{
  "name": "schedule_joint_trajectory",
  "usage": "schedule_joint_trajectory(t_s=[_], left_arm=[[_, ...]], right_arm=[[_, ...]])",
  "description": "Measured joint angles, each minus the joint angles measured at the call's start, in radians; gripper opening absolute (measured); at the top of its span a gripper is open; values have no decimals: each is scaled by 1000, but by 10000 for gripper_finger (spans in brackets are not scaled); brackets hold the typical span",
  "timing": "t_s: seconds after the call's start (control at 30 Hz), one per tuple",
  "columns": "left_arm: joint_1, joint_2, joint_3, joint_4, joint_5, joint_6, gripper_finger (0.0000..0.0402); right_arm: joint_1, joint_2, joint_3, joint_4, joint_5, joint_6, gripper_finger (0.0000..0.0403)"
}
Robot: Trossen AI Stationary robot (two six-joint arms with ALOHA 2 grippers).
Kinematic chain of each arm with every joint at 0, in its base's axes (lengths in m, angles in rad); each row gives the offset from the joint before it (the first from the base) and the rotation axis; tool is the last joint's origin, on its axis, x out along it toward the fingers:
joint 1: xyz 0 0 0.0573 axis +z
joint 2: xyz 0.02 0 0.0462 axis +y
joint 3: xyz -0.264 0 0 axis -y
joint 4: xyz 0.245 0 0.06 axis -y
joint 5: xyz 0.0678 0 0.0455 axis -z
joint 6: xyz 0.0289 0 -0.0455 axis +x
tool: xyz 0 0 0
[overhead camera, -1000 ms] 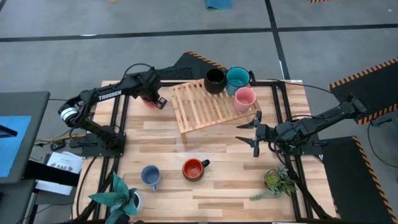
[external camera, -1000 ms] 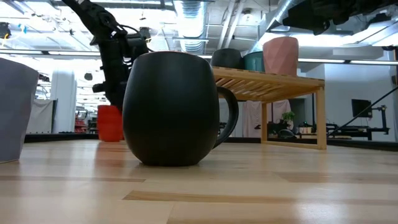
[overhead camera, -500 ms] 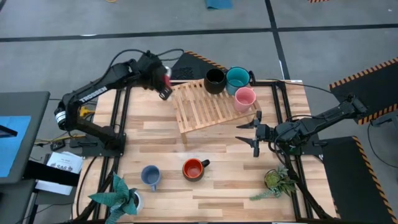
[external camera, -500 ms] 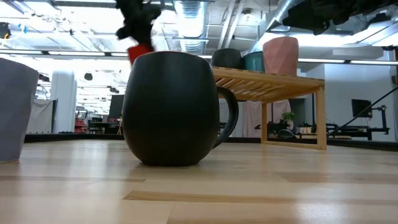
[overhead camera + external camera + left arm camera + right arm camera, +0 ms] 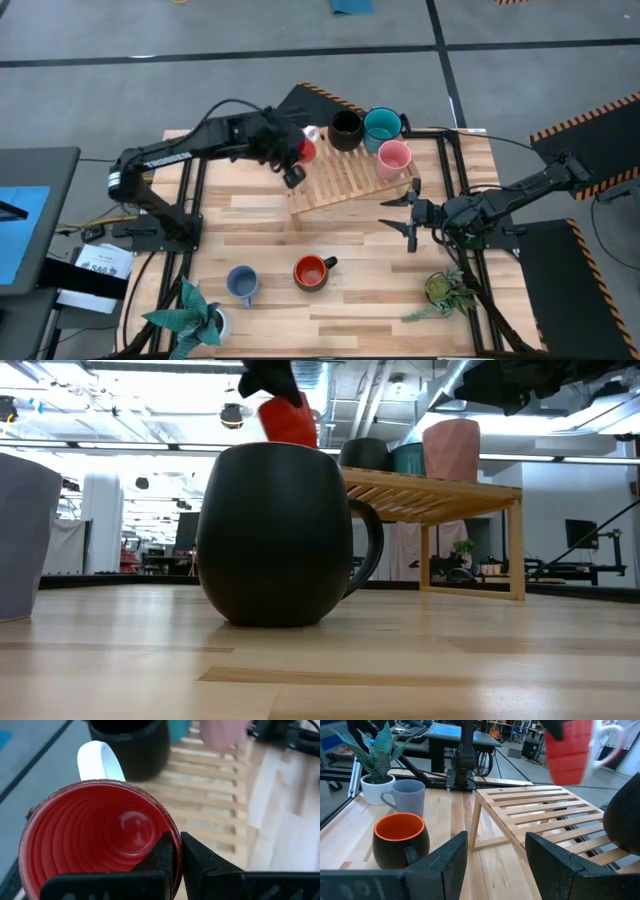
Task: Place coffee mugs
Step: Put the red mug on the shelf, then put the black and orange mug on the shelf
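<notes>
Red mug [image 5: 305, 150] clamped in left gripper [image 5: 297, 163] above wooden rack [image 5: 335, 175], beside black mug [image 5: 345, 129].

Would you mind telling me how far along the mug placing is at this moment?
Done: the black mug, teal mug and pink mug stand on the wooden rack. In hand: the left pincer is shut on the red mug, carried above the rack. Left: the blue mug and the orange-lined mug on the table. The right pincer waits open beside the rack.

Bright even overhead light, soft shadows, red mug [image 5: 570, 752] perhaps motion-blurred
</notes>
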State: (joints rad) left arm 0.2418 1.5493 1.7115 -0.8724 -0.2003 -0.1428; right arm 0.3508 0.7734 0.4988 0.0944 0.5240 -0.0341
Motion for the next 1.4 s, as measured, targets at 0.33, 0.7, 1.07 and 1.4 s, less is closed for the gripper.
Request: schedule_joint_trajectory(t_s=[0.33, 0.7, 1.07, 1.4], left_arm=[[43, 247, 269, -215, -58, 8, 0], [55, 297, 278, -192, -40, 0, 7], [60, 303, 274, -137, -54, 74, 44], [79, 303, 274, -109, -57, 98, 81]], right_arm=[[0, 0, 0, -12, 0, 0, 223], [0, 0, 0, -12, -1, 0, 223], [0, 0, 0, -12, -1, 0, 223], [0, 0, 0, -12, -1, 0, 223]])
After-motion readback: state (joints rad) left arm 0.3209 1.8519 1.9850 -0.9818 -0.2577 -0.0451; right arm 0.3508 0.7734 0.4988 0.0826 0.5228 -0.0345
